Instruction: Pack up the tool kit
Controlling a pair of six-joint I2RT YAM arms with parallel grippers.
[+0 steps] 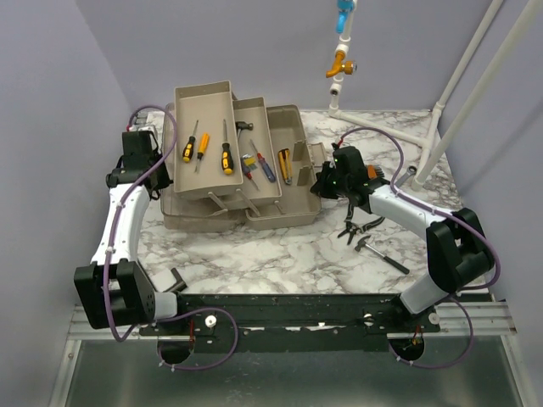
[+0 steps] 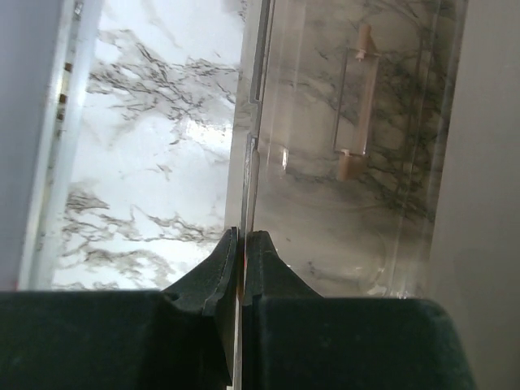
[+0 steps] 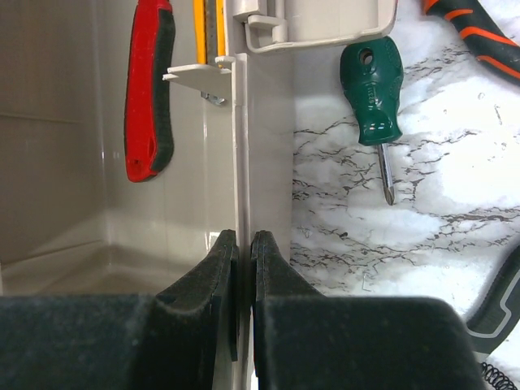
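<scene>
The tool kit's grey-brown toolbox (image 1: 280, 212) stands open mid-table with its beige trays (image 1: 212, 174) fanned out. Several colourful-handled screwdrivers (image 1: 226, 157) lie in the trays. My left gripper (image 1: 159, 182) is at the box's left side. In the left wrist view it (image 2: 242, 236) is shut on the edge of the smoky translucent lid (image 2: 325, 219), and the tan handle (image 2: 357, 97) shows through. My right gripper (image 1: 327, 182) is shut on the box's right wall (image 3: 260, 146), as the right wrist view (image 3: 244, 236) shows. A red-handled tool (image 3: 148, 89) lies inside.
A green screwdriver (image 3: 372, 89) lies on the marble just outside the right wall. Black pliers (image 1: 355, 229) and a small hammer (image 1: 382, 253) lie at the right under my right arm. A white pipe frame (image 1: 441, 110) stands at the back right.
</scene>
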